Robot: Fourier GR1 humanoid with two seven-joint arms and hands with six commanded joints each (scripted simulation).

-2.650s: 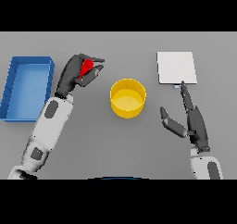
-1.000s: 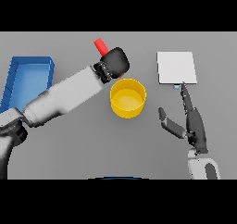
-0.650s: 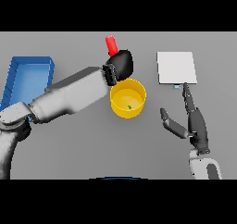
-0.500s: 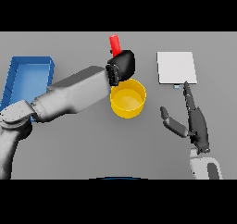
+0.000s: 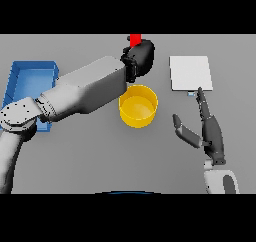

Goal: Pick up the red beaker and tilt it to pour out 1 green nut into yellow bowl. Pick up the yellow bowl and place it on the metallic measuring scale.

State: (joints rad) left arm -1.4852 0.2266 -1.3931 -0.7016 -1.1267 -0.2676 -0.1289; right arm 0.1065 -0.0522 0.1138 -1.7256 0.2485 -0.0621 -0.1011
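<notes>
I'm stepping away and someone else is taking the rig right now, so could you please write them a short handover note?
Left hand: shut on the red beaker, held above the table just beyond the yellow bowl; only the beaker's bottom shows past the hand.
Right hand: open, idle, fingers straight, just in front of the metallic scale.
The yellow bowl sits mid-table; the blue bin is far left.
Done: beaker picked up and brought to the bowl.
Unclear: no green nut can be made out in the bowl, so check the pour.
Left: finish the pour if needed, then lift the bowl onto the scale.
</notes>
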